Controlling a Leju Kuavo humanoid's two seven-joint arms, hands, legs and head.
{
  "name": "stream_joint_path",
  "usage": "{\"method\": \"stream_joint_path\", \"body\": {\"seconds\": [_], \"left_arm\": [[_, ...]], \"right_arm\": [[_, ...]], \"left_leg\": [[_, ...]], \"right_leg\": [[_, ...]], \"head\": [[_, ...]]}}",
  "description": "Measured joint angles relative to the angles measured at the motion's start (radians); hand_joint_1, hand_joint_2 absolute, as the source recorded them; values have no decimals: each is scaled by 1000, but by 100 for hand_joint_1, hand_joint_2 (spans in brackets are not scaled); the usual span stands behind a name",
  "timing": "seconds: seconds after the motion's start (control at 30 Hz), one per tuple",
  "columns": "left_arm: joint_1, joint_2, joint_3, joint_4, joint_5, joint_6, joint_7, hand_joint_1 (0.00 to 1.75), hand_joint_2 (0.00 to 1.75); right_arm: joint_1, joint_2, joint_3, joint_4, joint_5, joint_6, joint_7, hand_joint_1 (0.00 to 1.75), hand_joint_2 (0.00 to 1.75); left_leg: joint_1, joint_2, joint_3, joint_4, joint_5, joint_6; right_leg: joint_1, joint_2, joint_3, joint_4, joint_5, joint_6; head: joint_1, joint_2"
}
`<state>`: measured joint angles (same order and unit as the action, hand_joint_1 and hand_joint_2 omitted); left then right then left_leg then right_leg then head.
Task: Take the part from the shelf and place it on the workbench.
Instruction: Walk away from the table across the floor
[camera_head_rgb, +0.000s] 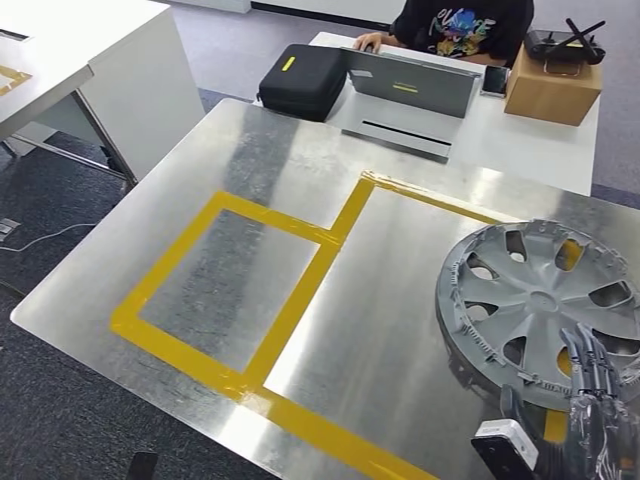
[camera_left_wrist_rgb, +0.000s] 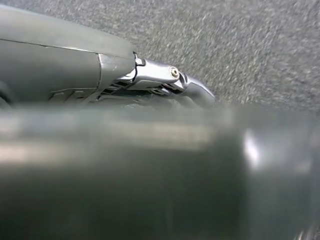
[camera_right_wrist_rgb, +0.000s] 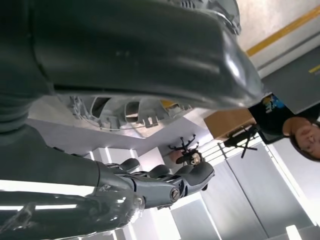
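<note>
The part is a grey hubcap (camera_head_rgb: 540, 305) with spokes and cut-outs, lying at the right end of the metal workbench (camera_head_rgb: 249, 180), outside the small yellow-taped rectangle (camera_head_rgb: 226, 290). My right hand (camera_head_rgb: 596, 395) reaches over its near rim, dark fingers on the face. In the right wrist view the hubcap (camera_right_wrist_rgb: 124, 112) runs between the thick thumb (camera_right_wrist_rgb: 124, 50) and the stretched fingers (camera_right_wrist_rgb: 170, 182). My left hand (camera_left_wrist_rgb: 166, 80) hangs over grey carpet, a finger stretched out and nothing in it.
Yellow tape (camera_head_rgb: 302, 300) marks two fields on the bench. Behind it stands a white desk (camera_head_rgb: 483, 130) with a black case (camera_head_rgb: 302, 80), a laptop (camera_head_rgb: 411, 85) and a cardboard box (camera_head_rgb: 551, 90); a person (camera_head_rgb: 460, 25) sits there. Another white table (camera_head_rgb: 90, 70) stands far left.
</note>
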<state>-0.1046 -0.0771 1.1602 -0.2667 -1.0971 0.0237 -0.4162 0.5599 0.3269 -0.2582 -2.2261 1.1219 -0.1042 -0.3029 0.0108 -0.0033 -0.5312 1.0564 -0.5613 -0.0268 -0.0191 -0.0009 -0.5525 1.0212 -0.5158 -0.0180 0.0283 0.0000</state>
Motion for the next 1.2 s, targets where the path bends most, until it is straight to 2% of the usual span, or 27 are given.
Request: {"method": "stream_joint_path", "body": {"seconds": [0.1,0.13,0.17,0.2,0.27,0.3,0.33,0.43,0.47,0.53,0.6,0.63,0.67,0.7,0.77,0.8,0.83,0.9,0.97,1.0,1.03,1.1,1.13,1.17,1.2], "left_arm": [[0,7,1,0,5,2,-3,0,0],[2,9,3,0,8,2,-3,0,0],[6,11,5,0,12,2,-5,0,0],[9,13,8,0,16,2,-7,0,0],[13,18,16,0,25,-1,-14,0,0],[14,20,20,0,30,-3,-19,0,0],[14,22,24,0,35,-5,-23,0,0],[17,25,35,0,46,-8,-33,0,0],[18,25,38,0,48,-9,-34,0,0],[18,25,43,0,51,-9,-35,0,0],[17,25,46,0,52,-9,-35,0,0],[18,24,47,0,53,-9,-35,0,0],[18,24,50,0,53,-9,-35,0,0],[18,24,52,0,54,-9,-35,0,0],[18,22,56,0,54,-8,-36,0,0],[18,20,58,0,54,-7,-37,0,0],[17,19,60,0,54,-6,-38,0,0],[17,18,64,0,54,-6,-39,0,0],[16,19,66,0,54,-6,-40,0,0],[17,18,67,0,54,-6,-41,0,0],[17,18,68,0,54,-6,-41,0,0],[18,18,70,0,54,-6,-42,0,0],[18,19,71,0,54,-6,-42,0,0],[17,19,71,0,54,-6,-42,0,0],[17,19,71,0,54,-6,-42,0,0]], "right_arm": [[-2,2,-12,-11,-15,0,-11,0,0],[1,2,-18,-14,-24,-1,-11,0,0],[6,3,-26,-18,-36,-2,-11,0,0],[13,4,-34,-23,-50,-4,-11,0,0],[29,6,-51,-34,-82,-12,-10,0,0],[36,7,-60,-39,-97,-18,-9,0,0],[43,8,-70,-43,-113,-26,-9,0,0],[56,9,-99,-49,-147,-47,-9,0,0],[59,9,-107,-50,-153,-51,-10,0,0],[63,9,-120,-51,-160,-56,-10,0,0],[64,9,-130,-51,-169,-65,-6,0,0],[64,9,-137,-50,-178,-74,1,0,0],[64,9,-145,-48,-190,-86,8,0,0],[63,9,-155,-45,-204,-101,15,0,0],[62,9,-174,-39,-230,-126,23,0,0],[60,9,-184,-35,-239,-135,24,0,0],[59,9,-191,-32,-246,-141,25,0,0],[58,9,-202,-27,-250,-145,25,0,0],[57,9,-210,-22,-252,-147,25,0,0],[57,9,-212,-20,-252,-147,25,0,0],[56,9,-213,-18,-252,-147,25,0,0],[56,10,-214,-14,-253,-148,25,0,0],[56,10,-215,-11,-253,-148,25,0,0],[56,10,-216,-9,-253,-148,25,0,0],[55,10,-217,-7,-253,-148,25,0,0]], "left_leg": [[0,0,-94,185,-80,-6],[0,0,-116,222,-83,-5],[0,0,-122,223,-66,-4],[0,0,-110,188,-31,-1],[-2,0,-57,64,45,8],[-3,0,-35,12,63,13],[-5,0,-24,-19,69,17],[-5,1,-22,-40,69,29],[-4,2,-22,-44,73,35],[-1,3,-25,-49,80,46],[-3,5,-32,-48,85,53],[-5,5,-36,-48,88,54],[-6,6,-39,-47,91,54],[-8,6,-42,-47,93,54],[-10,4,-45,-46,99,51],[-12,4,-47,-46,102,48],[-12,4,-48,-46,107,42],[-12,4,-51,-47,117,29],[-9,4,-57,-41,108,16],[-9,3,-64,-22,82,10],[-7,3,-75,17,39,5],[-4,3,-104,135,-55,-5],[-3,3,-111,186,-80,-9],[-2,3,-107,211,-83,-11],[-1,3,-84,199,-64,-11]], "right_leg": [[1,-3,1,0,-2,-7],[2,-3,2,0,-3,-8],[2,-2,4,0,-4,-8],[3,-2,7,0,-5,-8],[5,-1,13,1,-9,-4],[6,-1,14,2,-11,0],[8,-1,12,3,-11,4],[9,-2,7,2,-10,18],[8,-1,2,11,-20,22],[8,-1,-29,84,-77,28],[7,-1,-75,206,-145,35],[7,-1,-89,247,-160,37],[7,-1,-86,254,-154,37],[8,-1,-64,223,-131,36],[9,-1,18,85,-73,28],[11,-1,54,25,-53,27],[13,-1,74,-14,-43,27],[16,0,75,-31,-34,30],[13,-1,63,-40,-21,20],[11,-3,57,-44,-13,14],[9,-4,49,-46,-4,9],[9,-6,29,-45,12,5],[9,-6,21,-44,20,6],[10,-7,12,-42,29,7],[9,-7,2,-38,37,9]], "head": [[-4,0],[-4,0],[-4,0],[-4,0],[-4,0],[-4,0],[-3,0],[-3,0],[-2,0],[2,0],[4,0],[3,0],[3,0],[4,0],[3,0],[3,0],[3,0],[2,0],[3,0],[2,0],[1,0],[-2,0],[-2,0],[-2,0],[-2,0]]}}
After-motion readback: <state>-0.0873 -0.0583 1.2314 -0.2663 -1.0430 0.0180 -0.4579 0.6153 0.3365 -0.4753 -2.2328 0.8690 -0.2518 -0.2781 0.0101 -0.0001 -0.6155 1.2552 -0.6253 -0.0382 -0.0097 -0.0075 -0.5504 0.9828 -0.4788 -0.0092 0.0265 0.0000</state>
